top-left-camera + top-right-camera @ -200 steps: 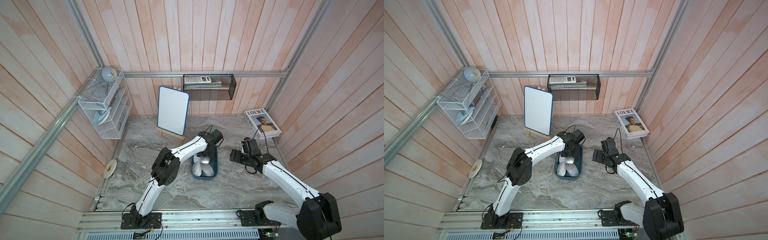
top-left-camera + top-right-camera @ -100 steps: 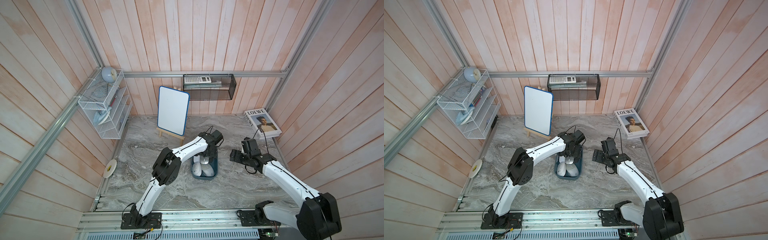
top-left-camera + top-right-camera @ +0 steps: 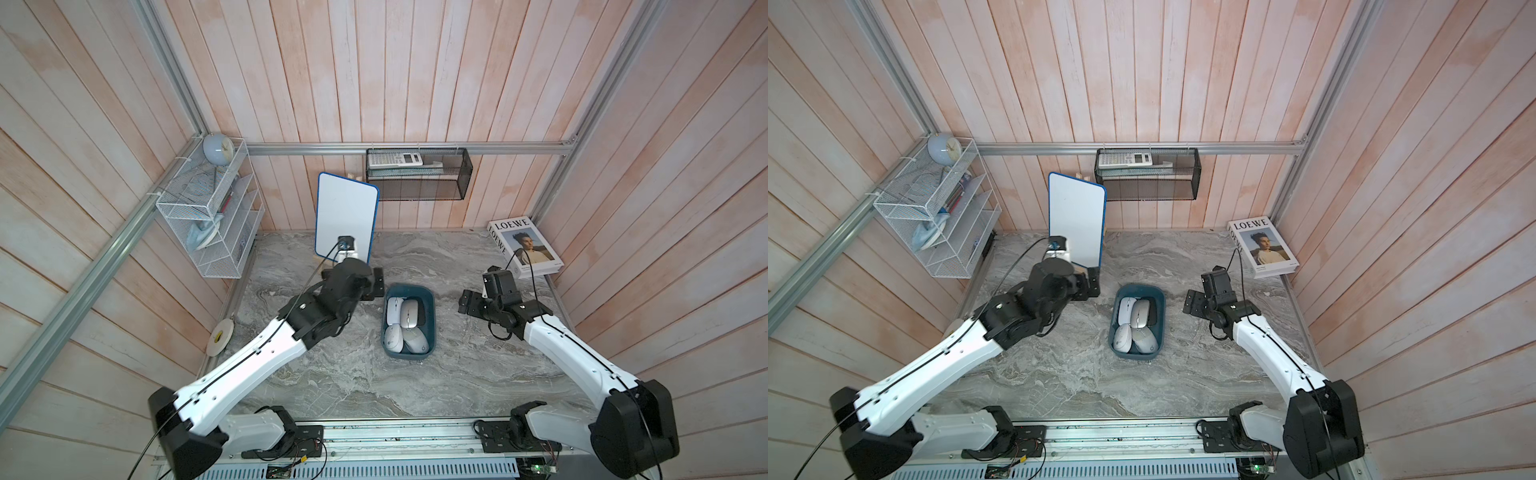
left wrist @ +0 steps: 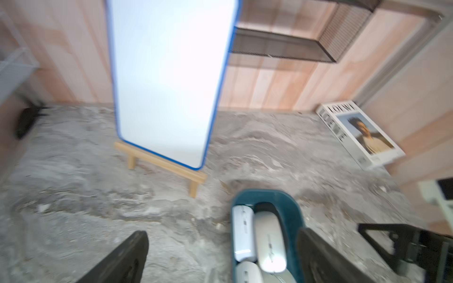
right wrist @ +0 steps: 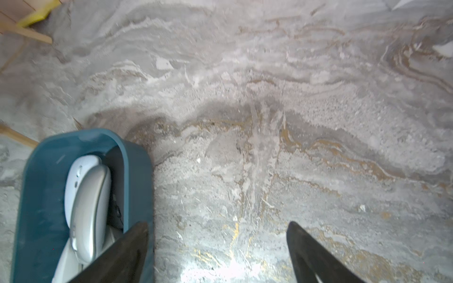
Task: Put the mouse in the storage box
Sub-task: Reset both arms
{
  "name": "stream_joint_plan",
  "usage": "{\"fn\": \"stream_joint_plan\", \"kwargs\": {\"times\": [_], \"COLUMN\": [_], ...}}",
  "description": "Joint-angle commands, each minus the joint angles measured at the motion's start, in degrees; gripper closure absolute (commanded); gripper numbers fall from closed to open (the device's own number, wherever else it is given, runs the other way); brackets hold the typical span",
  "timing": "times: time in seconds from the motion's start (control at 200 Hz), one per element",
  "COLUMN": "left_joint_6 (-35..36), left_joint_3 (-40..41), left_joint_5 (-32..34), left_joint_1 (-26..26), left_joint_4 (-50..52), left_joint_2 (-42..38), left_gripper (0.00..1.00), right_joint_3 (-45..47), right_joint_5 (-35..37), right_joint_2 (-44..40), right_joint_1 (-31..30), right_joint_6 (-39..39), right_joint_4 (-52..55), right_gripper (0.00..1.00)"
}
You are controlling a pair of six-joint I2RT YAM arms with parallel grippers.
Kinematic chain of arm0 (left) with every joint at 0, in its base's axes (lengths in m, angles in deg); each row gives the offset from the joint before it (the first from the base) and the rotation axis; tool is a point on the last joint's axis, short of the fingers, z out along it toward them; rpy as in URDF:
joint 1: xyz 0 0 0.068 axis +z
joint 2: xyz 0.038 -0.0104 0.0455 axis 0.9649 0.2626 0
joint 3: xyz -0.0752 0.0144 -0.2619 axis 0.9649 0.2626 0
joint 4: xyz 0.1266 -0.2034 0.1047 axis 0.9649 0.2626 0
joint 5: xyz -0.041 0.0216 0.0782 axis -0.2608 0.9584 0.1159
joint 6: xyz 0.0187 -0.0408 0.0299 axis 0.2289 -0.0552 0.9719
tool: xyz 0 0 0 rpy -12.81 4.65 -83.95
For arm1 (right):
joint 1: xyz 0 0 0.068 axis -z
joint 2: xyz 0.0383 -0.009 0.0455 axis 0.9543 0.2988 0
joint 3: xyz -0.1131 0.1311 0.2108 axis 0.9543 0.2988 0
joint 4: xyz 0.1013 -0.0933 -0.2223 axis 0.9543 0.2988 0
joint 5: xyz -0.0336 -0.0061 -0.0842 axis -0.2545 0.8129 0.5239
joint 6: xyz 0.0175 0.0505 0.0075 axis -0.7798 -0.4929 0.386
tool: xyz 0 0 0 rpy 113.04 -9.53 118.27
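Observation:
The dark teal storage box (image 3: 431, 332) (image 3: 1111, 332) stands mid-table. Several mice lie in it: a white mouse (image 3: 392, 309), a silver mouse (image 3: 410, 312) and other pale ones nearer the front. My left gripper (image 3: 372, 286) (image 3: 1090, 286) hovers just left of the box's far end, open and empty. In the left wrist view the left gripper (image 4: 220, 247) spans bare table and the box (image 4: 289, 208). My right gripper (image 3: 467, 303) (image 5: 218, 237) is open over bare table to the right of the box (image 5: 41, 176), apart from it.
A blue-framed whiteboard on a wooden easel (image 3: 347, 224) stands just behind my left gripper. A book (image 3: 525, 247) lies at the back right. A black mesh basket (image 3: 419, 187) and a white wire rack (image 3: 212, 216) hang on the walls. A tape roll (image 3: 219, 337) lies at the left edge.
My left gripper has moved from above the box's far end to its left side, and the arm has drawn back. The right arm has moved slightly.

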Motion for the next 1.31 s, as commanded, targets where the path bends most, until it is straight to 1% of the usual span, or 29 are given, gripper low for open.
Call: {"fn": "stream_joint_plan", "kwargs": {"times": [0.0,0.11,0.21,0.255,0.3,0.335,0.415,0.45,0.47,0.5,0.525,0.605,0.645,0.695,0.73,0.78,0.81,0.86,0.93,0.94,0.99,1.045,1.07,1.13,1.17,1.21,1.24,1.265,1.3], "left_joint_6": [2.55,4.14,7.17,7.69,7.88,10.27,18.08,20.95,22.44,24.40,25.08,23.40,24.36,24.89,26.14,27.07,27.57,27.76,27.58,27.58,27.43,26.78,26.47,26.05,26.62,26.95,27.87,27.48,26.36], "left_joint_3": [14.10,26.20,35.42,38.32,40.96,43.40,49.83,51.85,52.81,54.29,55.17,57.30,58.58,57.49,57.77,57.96,57.39,56.00,54.11,53.96,53.49,53.83,53.95,53.60,53.19,53.42,53.80,54.30,53.88], "left_joint_5": [8.00,12.38,17.40,20.84,24.04,25.32,24.89,24.20,23.44,21.81,20.70,19.55,17.65,16.16,14.39,11.54,9.81,7.15,2.78,2.08,-1.03,-4.09,-5.69,-9.42,-9.98,-10.87,-9.05,-9.23,-10.95], "left_joint_1": [5.11,10.47,12.73,13.25,13.94,14.55,15.47,15.86,16.27,16.92,17.44,19.96,21.71,22.68,23.73,25.73,26.98,29.09,31.87,32.13,33.63,34.94,35.55,36.72,36.78,37.17,36.73,36.68,37.39], "left_joint_4": [-7.61,-10.44,-14.32,-15.89,-18.03,-21.23,-32.66,-36.23,-38.09,-41.10,-42.89,-49.51,-55.12,-56.04,-60.94,-66.69,-68.32,-70.12,-72.82,-73.27,-76.81,-82.93,-85.60,-90.33,-94.37,-101.04,-106.11,-104.68,-98.95], "left_joint_2": [-8.29,-19.63,-27.66,-30.27,-31.86,-32.55,-32.85,-32.29,-31.88,-30.62,-29.36,-23.32,-19.86,-16.43,-13.76,-9.79,-7.40,-3.62,1.16,1.71,4.30,7.63,9.37,14.27,18.64,24.60,27.54,26.65,23.84], "left_gripper": [0.00,0.00,0.00,0.00,0.00,0.00,0.00,0.00,0.00,0.00,0.00,0.00,0.00,0.00,0.00,0.00,0.00,0.00,0.00,0.00,0.00,0.00,0.00,0.00,0.00,0.00,0.00,0.00,0.00], "right_joint_3": [-3.46,-3.13,-0.46,1.30,3.26,4.96,10.01,12.18,13.74,15.77,16.11,16.98,17.62,17.05,16.37,15.16,14.63,14.77,17.46,18.41,20.19,21.51,21.61,18.25,17.26,18.18,20.31,22.69,26.48], "right_joint_5": [5.39,10.33,14.07,15.70,17.51,19.09,23.87,24.98,24.84,23.54,22.31,20.19,22.46,25.52,27.25,27.80,27.84,29.93,31.68,32.66,35.20,32.89,31.55,33.78,34.69,34.41,33.10,31.34,26.85], "right_joint_2": [1.49,1.88,1.13,0.64,0.16,-0.19,-0.83,-1.01,-1.21,-1.51,-2.13,-2.59,-1.99,-1.10,0.04,1.38,2.41,4.85,9.07,9.91,11.41,12.09,12.70,14.62,15.67,15.37,14.32,13.19,11.85], "right_joint_1": [0.20,0.08,0.07,0.07,0.07,0.07,0.07,0.07,0.07,-0.02,-0.02,-0.02,0.13,0.23,0.24,0.20,0.25,0.33,0.68,0.76,0.32,0.56,1.02,1.93,2.06,2.11,1.90,2.08,3.40], "right_joint_6": [1.36,4.57,8.55,10.43,11.80,12.49,13.35,14.03,15.66,18.24,18.93,22.06,22.21,22.18,22.82,24.68,26.35,25.91,25.08,24.90,26.95,28.89,29.27,27.84,28.50,30.16,33.32,36.06,36.07], "right_joint_4": [-3.24,-7.19,-12.23,-14.76,-16.82,-18.37,-23.09,-25.59,-27.87,-31.75,-31.94,-34.64,-36.98,-37.41,-37.35,-36.14,-35.32,-35.69,-41.53,-44.81,-52.28,-58.78,-60.13,-55.39,-54.81,-56.50,-59.95,-63.89,-68.40], "right_gripper": [0.08,0.08,0.06,0.05,0.04,0.03,0.03,0.03,0.03,0.03,0.03,0.03,0.03,0.03,0.03,0.03,0.03,0.03,0.02,0.02,0.02,0.02,0.02,0.05,0.06,0.07,0.07,0.07,0.07]}}
